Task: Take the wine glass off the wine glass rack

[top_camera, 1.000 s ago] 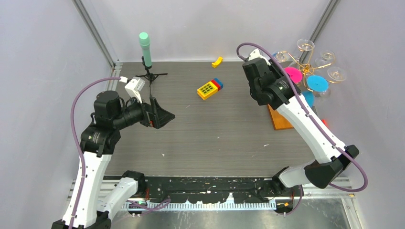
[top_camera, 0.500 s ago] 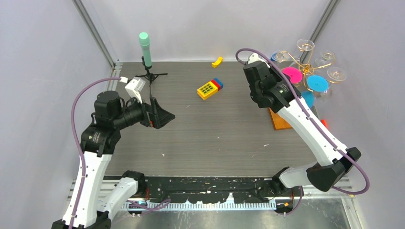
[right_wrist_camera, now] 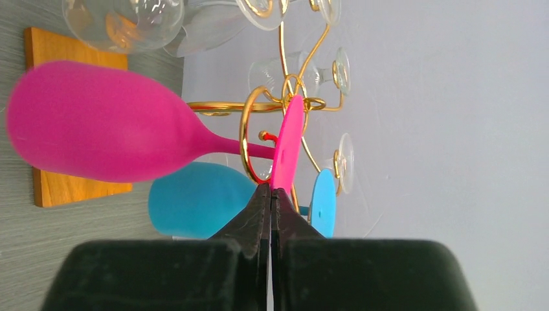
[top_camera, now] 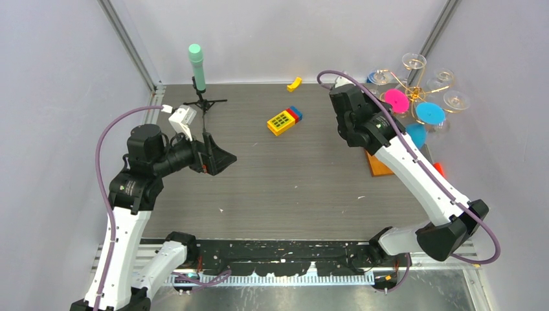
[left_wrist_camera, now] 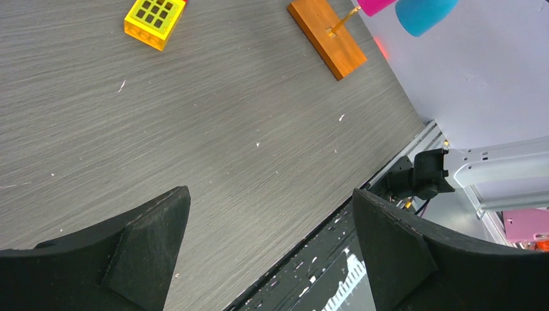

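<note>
The right gripper point(right_wrist_camera: 270, 192) is pinched shut, seemingly on the foot rim of the pink glass point(right_wrist_camera: 97, 139), which hangs bowl-down in the rack point(right_wrist_camera: 78, 189), apparently to slide it free, while the left gripper point(left_wrist_camera: 270, 194) waits wide open and empty.

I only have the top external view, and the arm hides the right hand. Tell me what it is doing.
Observer: The right hand is shut, its tips against the edge of the foot of the pink wine glass.
Operator: Say how that glass hangs.
Observer: Its stem runs through a gold loop of the wine glass rack, with the bowl on one side and the foot on the other.
</note>
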Available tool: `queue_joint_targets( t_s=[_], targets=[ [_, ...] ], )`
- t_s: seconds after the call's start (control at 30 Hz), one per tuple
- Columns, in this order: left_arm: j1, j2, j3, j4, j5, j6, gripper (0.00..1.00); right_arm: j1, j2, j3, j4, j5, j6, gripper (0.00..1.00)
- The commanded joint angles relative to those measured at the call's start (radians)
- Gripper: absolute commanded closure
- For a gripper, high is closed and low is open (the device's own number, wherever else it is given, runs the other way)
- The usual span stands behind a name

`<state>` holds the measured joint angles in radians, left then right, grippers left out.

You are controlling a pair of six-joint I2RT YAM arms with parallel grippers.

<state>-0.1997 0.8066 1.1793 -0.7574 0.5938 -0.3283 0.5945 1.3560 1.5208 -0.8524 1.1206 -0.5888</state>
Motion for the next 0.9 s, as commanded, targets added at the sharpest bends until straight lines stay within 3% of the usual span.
queue_joint_targets(
  t_s=[0.0,0.4,0.87],
  targets=[
    [0.005,-0.011,-0.001,0.017,-0.006,0.020,0.02,-0.002,-0.040,-0.006,0.078,0.046,-0.058,1.00],
    [0.004,-0.006,0.005,0.017,-0.012,0.018,0.02,0.001,-0.050,0.022,0.092,0.086,-0.098,1.00],
    [0.004,-0.009,0.008,0.018,-0.018,0.011,0.02,0.075,-0.044,0.106,-0.076,0.023,0.026,1.00]
  ],
)
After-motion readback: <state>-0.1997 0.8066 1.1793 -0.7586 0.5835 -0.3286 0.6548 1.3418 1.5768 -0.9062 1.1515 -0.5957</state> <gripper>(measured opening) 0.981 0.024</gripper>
